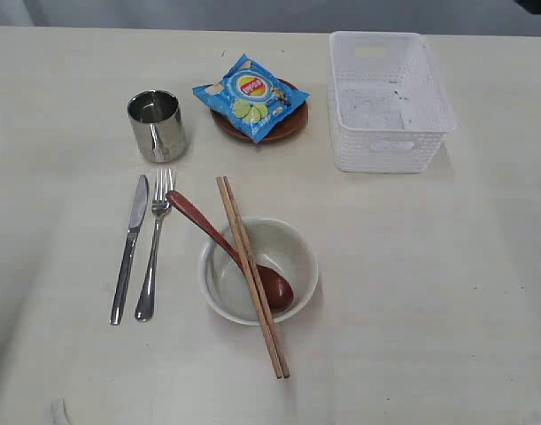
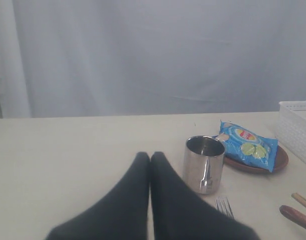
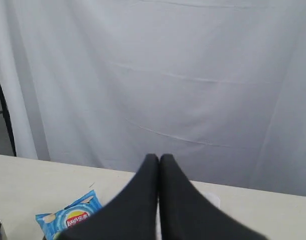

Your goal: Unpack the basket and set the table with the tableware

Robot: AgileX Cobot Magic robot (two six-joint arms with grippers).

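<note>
The white lattice basket stands empty at the back right of the table. Knife and fork lie side by side left of the pale bowl. A reddish wooden spoon rests in the bowl and two chopsticks lie across it. The steel cup stands behind them. A small brown plate is behind the bowl. A dark tip of my right arm shows in the top right corner of the exterior view. My left gripper is shut and empty, well short of the cup. My right gripper is shut and empty, held above the table.
A blue crisp packet lies on the brown plate. A grey-white curtain hangs behind the table's far edge. Bare tabletop spreads to the right of the bowl and in front of the basket.
</note>
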